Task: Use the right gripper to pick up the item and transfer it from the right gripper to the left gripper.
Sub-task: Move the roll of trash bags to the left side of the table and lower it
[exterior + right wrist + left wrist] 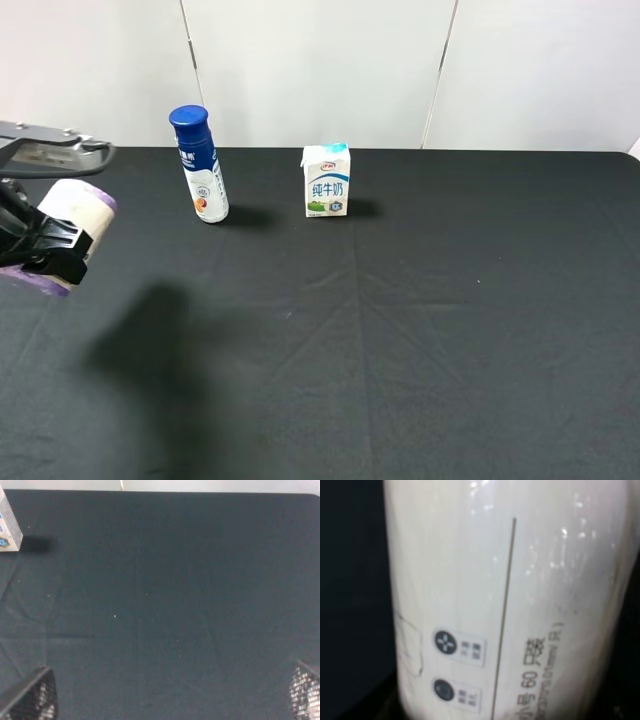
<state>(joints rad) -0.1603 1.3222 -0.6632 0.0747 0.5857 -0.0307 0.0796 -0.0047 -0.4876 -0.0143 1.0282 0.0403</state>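
Left end effector (48, 250): it is gripping the item (78, 212), with its black fingers clamping across the cream body at the far left edge of the high view.
Right end effector (167, 696): its fingers are spreading wide apart in its own wrist view. Nothing is sitting between them, only bare dark counter (165, 580). It is not showing in the high view at all.
Item: it is hanging tilted in the left grip, with lilac peeking out at both ends. It is riding clear of the counter (400, 330), judging by the shadow (150, 340) that is falling well apart from it on the cloth. In the left wrist view the item (510, 600) is filling almost the whole picture, printed label and all.
Progress: I'm reading this as the handover being complete. The item is sitting in the left grip alone and the right fingers are carrying nothing.
Remaining: little, by my judgement. Perhaps the left arm is carrying the item away, and the pictures are giving no sign of a drop-off spot.
Bystanders: the blue-capped bottle (198, 165) and the milk carton (326, 181) are standing upright near the back of the counter, well apart from the action.
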